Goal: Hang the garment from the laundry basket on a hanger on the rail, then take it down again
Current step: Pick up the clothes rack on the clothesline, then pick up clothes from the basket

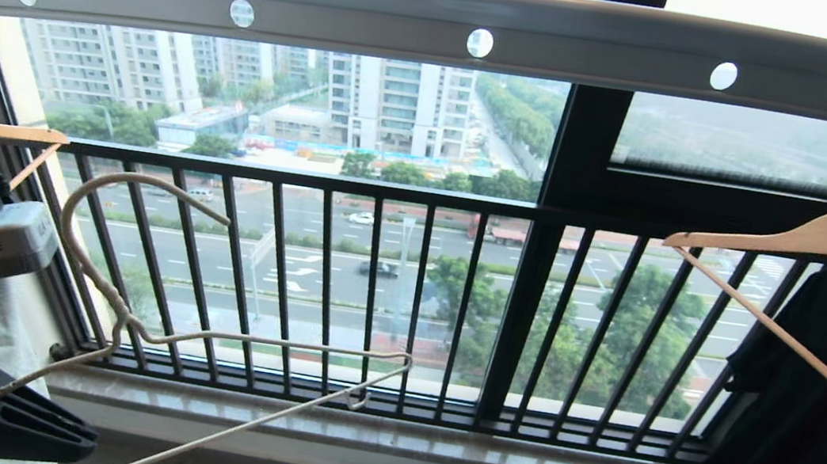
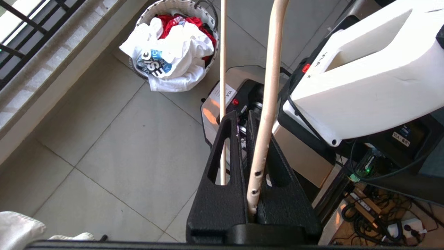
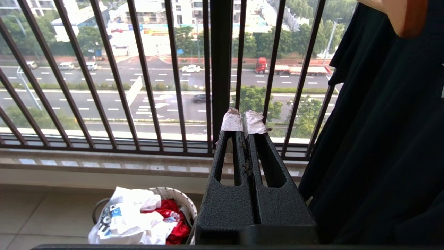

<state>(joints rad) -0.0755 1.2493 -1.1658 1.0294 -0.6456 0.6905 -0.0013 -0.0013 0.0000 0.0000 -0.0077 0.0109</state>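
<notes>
Left pincer: textured black slotted fingers. Right pincer: same, tips taped white. White torso shell with black cables.

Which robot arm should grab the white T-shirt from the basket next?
Probably the right. The left gripper is shut on the wire hanger, so it is busy. The right gripper is shut on nothing and points level toward the window, with the basket with the T-shirt below and to its left.
</notes>
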